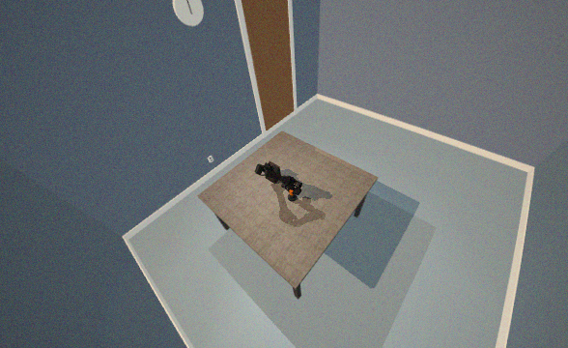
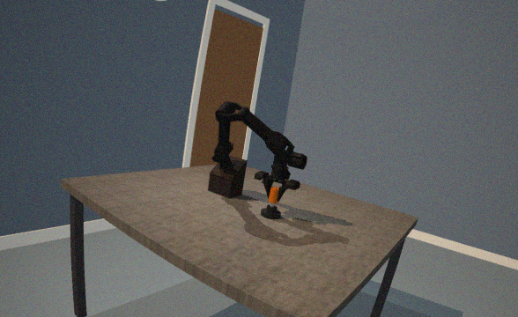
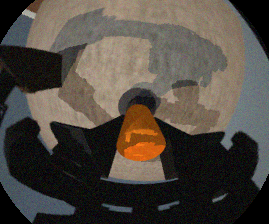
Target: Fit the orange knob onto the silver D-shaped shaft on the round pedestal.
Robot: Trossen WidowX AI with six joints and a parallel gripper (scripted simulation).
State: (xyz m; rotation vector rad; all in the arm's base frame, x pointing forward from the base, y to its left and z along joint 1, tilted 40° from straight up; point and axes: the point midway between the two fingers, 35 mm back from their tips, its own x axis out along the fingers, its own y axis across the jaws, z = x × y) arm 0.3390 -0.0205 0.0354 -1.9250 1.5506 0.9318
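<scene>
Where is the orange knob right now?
In the exterior view, the knob is held in the gripper, just above the pedestal near the table's middle.
</scene>
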